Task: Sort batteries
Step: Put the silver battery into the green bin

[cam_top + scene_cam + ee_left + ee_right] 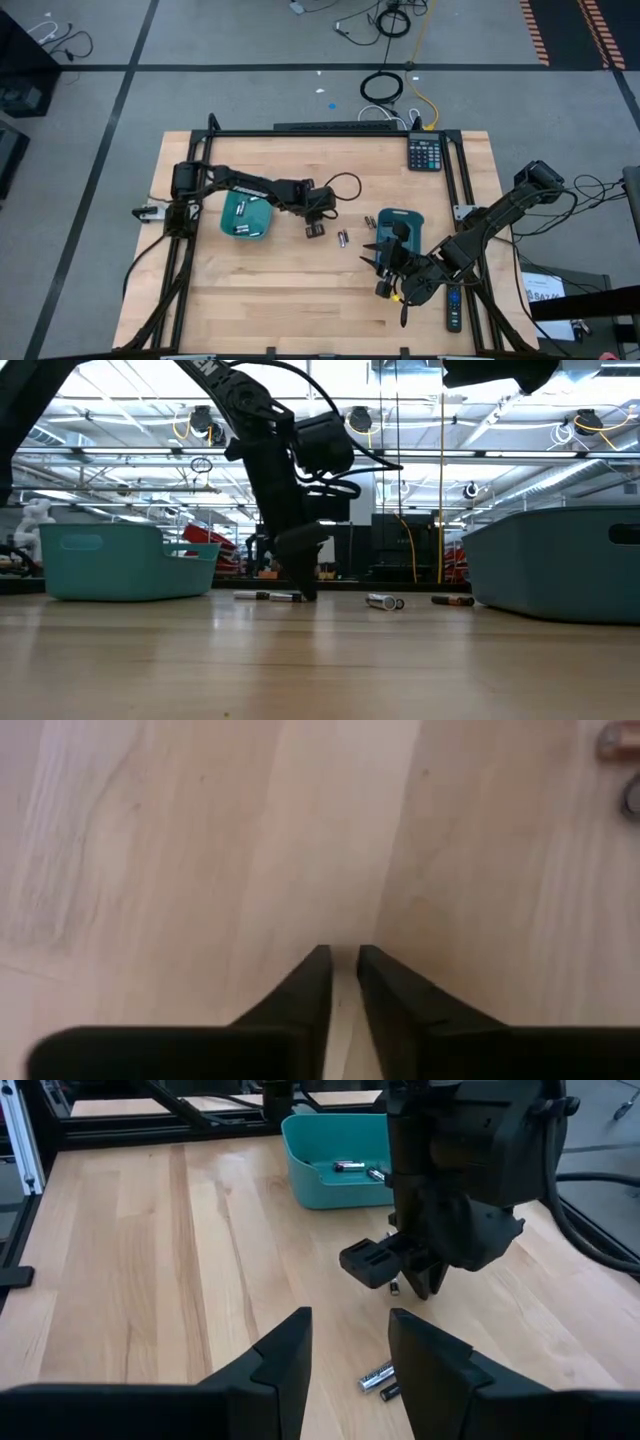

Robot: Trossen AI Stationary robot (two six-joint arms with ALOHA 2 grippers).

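Small batteries lie loose on the wooden table: a pair (342, 238) (380, 1380) and another (368, 222) between the two teal trays. The left tray (245, 216) holds a few batteries (350, 1168); the right tray (402, 222) stands under my right arm. My left gripper (315, 229) (343, 960) reaches steeply down to the table between the trays, its fingers almost together, nothing between them. My right gripper (350, 1342) (375, 256) hovers open near the right tray, nothing between its fingers. My left gripper has no battery between its two fingertips, coming from above and pointing steeply down. Only a pale sliver (343, 1000) shows in the narrow gap. The fingertips are close to table level.
A calculator (425, 152) lies at the far right of the table and a black remote (453, 308) at the near right. Two more batteries (268, 596) lie on the table just beside the left gripper. Bare wood stretches along the near side.
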